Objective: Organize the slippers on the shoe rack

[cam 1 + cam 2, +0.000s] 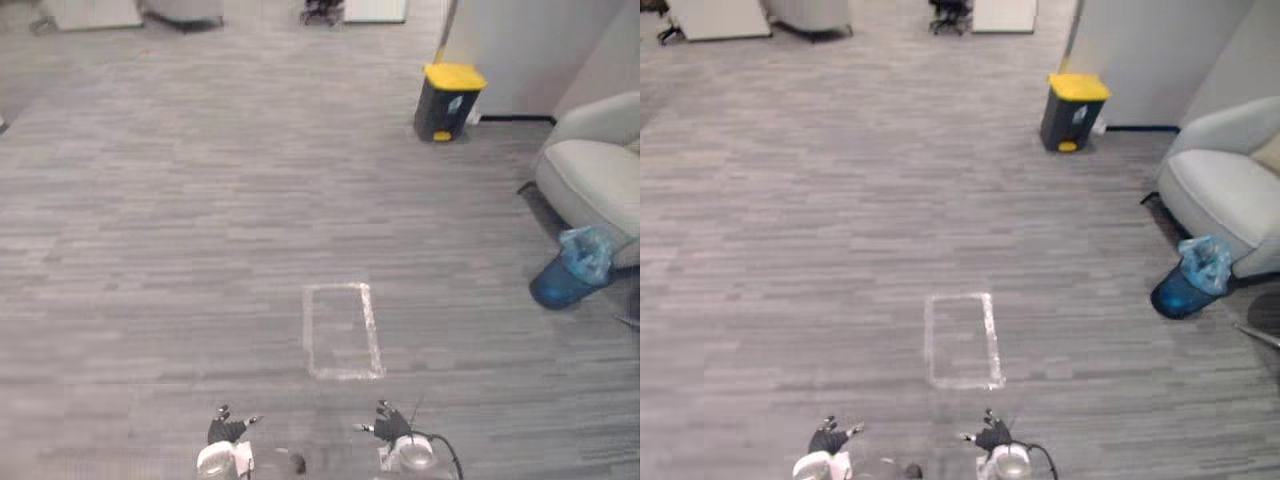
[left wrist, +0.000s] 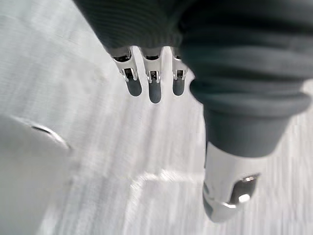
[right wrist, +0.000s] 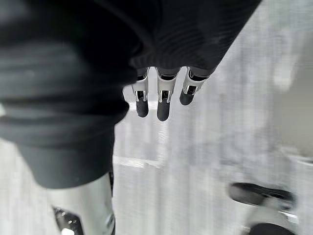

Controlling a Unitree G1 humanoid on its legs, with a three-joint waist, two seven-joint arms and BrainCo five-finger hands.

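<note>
While our left hand [image 1: 228, 431] and right hand [image 1: 392, 425] hang open and empty over the carpet [image 1: 200, 250], a taped rectangle [image 1: 343, 331] lies ahead between them; which way the slippers lie we cannot tell.

An office: grey carpet tiles [image 1: 200, 200], yellow-lidded bin [image 1: 447, 102], pale armchair [image 1: 595, 175], desk bases beyond.

floor [image 1: 200, 200]: grey striped carpet | white taped rectangle [image 1: 345, 374] outlined near middle | yellow-lidded dark bin [image 1: 447, 102] by far wall | blue bagged bin [image 1: 570, 275] just beside pale armchair [image 1: 595, 175]
</note>
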